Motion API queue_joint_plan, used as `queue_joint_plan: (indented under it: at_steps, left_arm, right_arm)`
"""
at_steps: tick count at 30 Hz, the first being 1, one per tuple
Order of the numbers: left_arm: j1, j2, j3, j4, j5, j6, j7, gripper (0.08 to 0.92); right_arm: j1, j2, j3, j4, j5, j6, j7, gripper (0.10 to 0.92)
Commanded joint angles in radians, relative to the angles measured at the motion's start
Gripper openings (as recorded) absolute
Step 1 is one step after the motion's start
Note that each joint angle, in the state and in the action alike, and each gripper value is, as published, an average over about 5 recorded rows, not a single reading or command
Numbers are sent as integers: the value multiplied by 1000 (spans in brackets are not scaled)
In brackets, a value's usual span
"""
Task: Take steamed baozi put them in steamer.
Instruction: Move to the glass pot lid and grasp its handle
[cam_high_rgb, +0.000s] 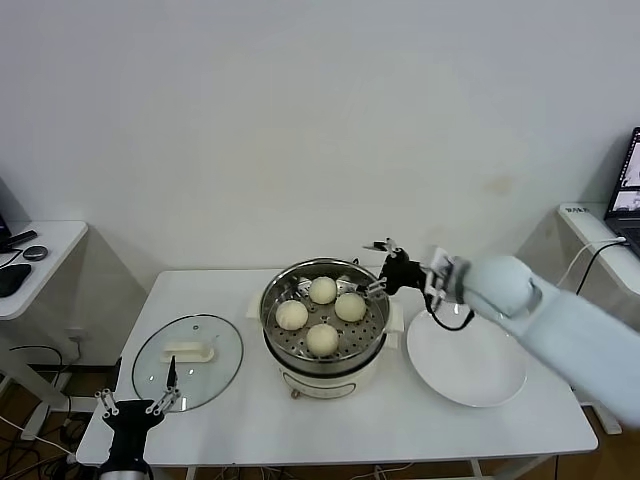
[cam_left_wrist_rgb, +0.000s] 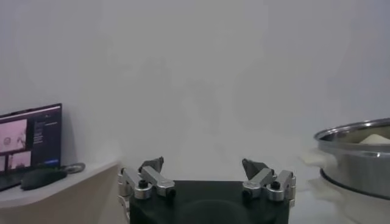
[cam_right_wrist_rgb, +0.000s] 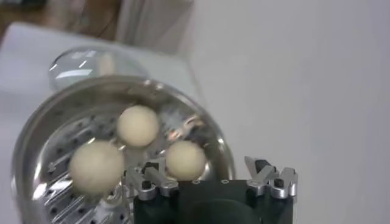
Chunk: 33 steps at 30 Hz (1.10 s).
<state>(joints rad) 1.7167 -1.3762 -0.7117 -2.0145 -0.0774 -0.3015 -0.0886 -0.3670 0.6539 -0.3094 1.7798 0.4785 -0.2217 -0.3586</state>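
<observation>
Just beside the steamer (cam_high_rgb: 325, 318) rim, four baozi (cam_high_rgb: 322, 338) inside, the right hand (cam_high_rgb: 378, 267) hovers spread, empty.

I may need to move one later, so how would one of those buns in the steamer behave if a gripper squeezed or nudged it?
The baozi look round and smooth, so a nudge would probably roll one across the steamer's perforated floor into its neighbours. They look like soft dough, so a hard squeeze would likely dent them. They are probably light for their size.
</observation>
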Motion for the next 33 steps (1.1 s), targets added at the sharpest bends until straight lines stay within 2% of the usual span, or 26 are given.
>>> queue_joint_plan:
  at_steps: [1, 7, 12, 14, 18, 24, 29, 33]
  left_arm:
    - [-1, -3, 11, -12, 18, -12, 1, 823]
    - [9, -6, 37, -5, 113, -11, -20, 823]
    - [21, 8, 74, 11, 272, 50, -118, 823]
    - [16, 17, 69, 31, 370, 59, -137, 823]
    - [-6, 54, 7, 94, 707, 78, -76, 823]
    - [-96, 160, -5, 224, 1200, 92, -81, 823]
    - [-216, 213, 41, 393, 1391, 96, -70, 823]
    - [-338, 236, 63, 500, 1434, 107, -75, 823]
  right_arm:
    - [-944, 238, 839, 118, -275, 502, 147, 823]
    - [-1066, 566, 1067, 118, -433, 644, 62, 823]
    - [-1134, 716, 1187, 129, -412, 669, 27, 823]
    - [-1174, 740, 1215, 140, -367, 655, 35, 823]
    - [-1240, 758, 1265, 163, -301, 607, 71, 823]
    - [-1268, 776, 1314, 194, -238, 556, 116, 823]
    - [-1291, 788, 1336, 202, -211, 542, 139, 823]
    - [-1305, 791, 1340, 202, -226, 548, 148, 823]
